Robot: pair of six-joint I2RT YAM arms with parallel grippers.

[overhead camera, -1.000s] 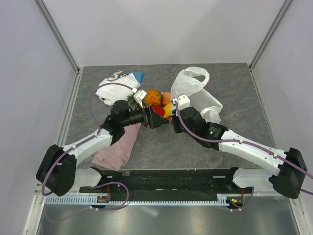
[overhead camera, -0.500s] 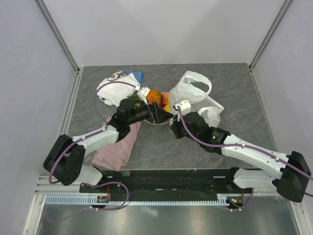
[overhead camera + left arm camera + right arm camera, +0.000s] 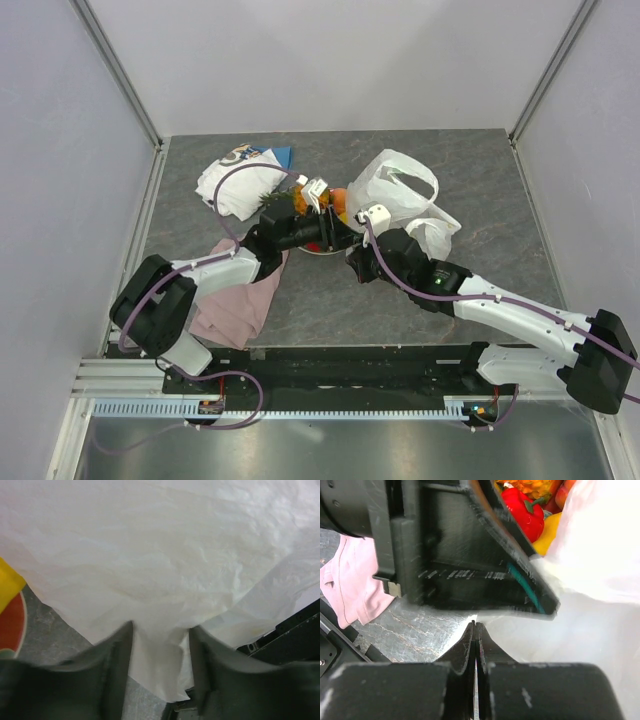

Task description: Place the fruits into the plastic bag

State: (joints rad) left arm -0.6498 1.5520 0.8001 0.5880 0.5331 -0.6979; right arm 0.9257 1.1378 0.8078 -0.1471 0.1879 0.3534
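Top external view: the left arm lies low across the pink cloth and stretches toward the middle of the table. The left gripper is beside the fruits. The right arm comes from the other side, its elbow low, and the right gripper is just beside the left one.

The plastic bag stands raised behind both grippers, with one handle loop up, just beside the fruit pile on its right.

In the left wrist view the two fingers are apart, and a fold of the bag hangs between them. In the right wrist view the fingers are pressed fully together at the edge of the bag, and the thin film seems to be caught there.

From above, the left arm covers most of the fruits; only the pineapple, the peach fruit and bits of red and yellow show. The red pepper and a yellow mango appear best in the right wrist view, cut off by the bag. Of the plate I see one red part. The left fingers are blurred.
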